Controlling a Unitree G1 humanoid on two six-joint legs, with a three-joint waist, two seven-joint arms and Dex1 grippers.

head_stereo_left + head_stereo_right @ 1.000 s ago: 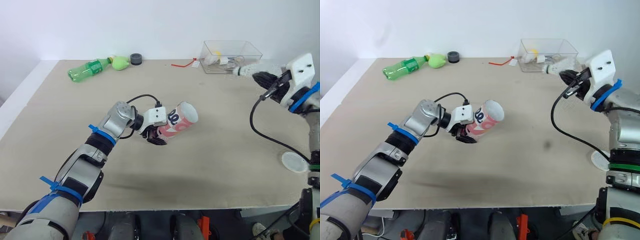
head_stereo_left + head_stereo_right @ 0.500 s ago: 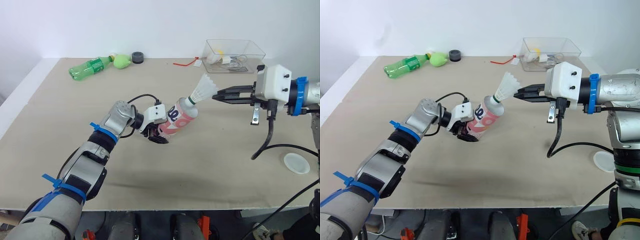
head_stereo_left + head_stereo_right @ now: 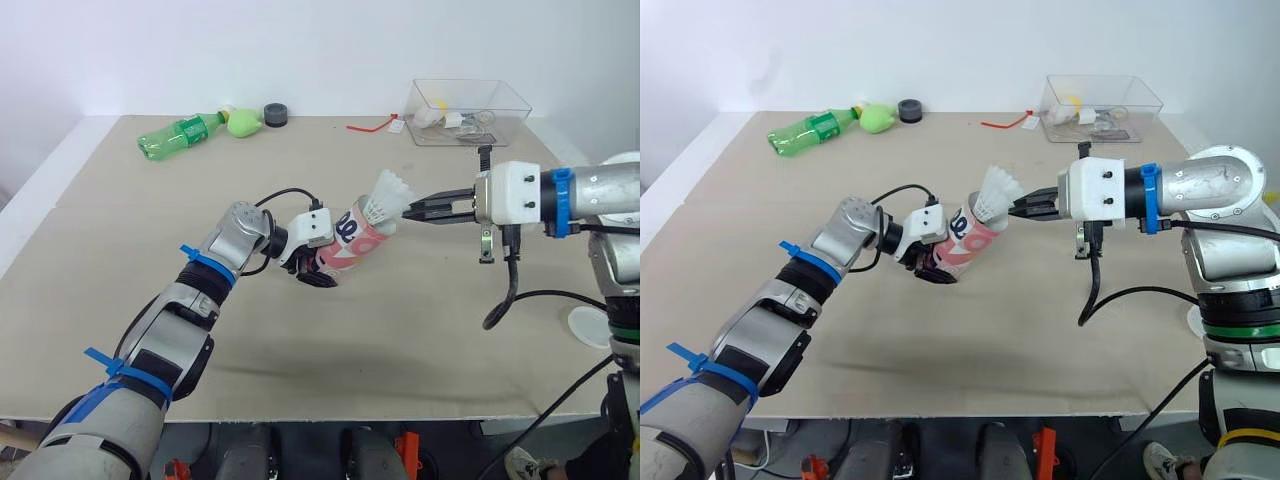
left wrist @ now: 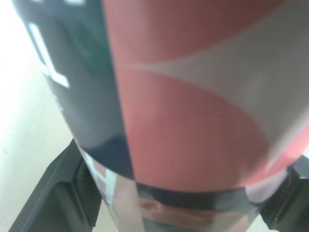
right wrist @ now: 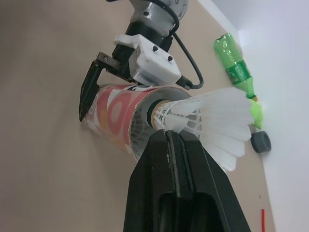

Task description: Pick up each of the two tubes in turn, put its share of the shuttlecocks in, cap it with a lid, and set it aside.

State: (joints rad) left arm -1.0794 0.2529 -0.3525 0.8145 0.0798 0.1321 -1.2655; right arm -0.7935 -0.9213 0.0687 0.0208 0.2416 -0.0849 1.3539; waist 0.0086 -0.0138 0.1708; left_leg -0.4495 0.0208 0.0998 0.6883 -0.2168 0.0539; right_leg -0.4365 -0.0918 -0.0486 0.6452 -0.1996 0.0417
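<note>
Pushed deeper than a moment ago, the shuttlecock (image 3: pixel 388 194) sits cork-first in the tube's mouth; left tool (image 3: pixel 320 275) clamps the tilted tube (image 3: pixel 355 244); right tool (image 3: pixel 412 210), pinched shut on the feathers, could crush them; an off-axis push might jam the skirt against the rim.

One tube (image 3: pixel 355 243), one bottle (image 3: pixel 178 136), one bin (image 3: pixel 512 108)

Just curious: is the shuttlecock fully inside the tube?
No, feathers of the shuttlecock stick out of the tube.
</note>
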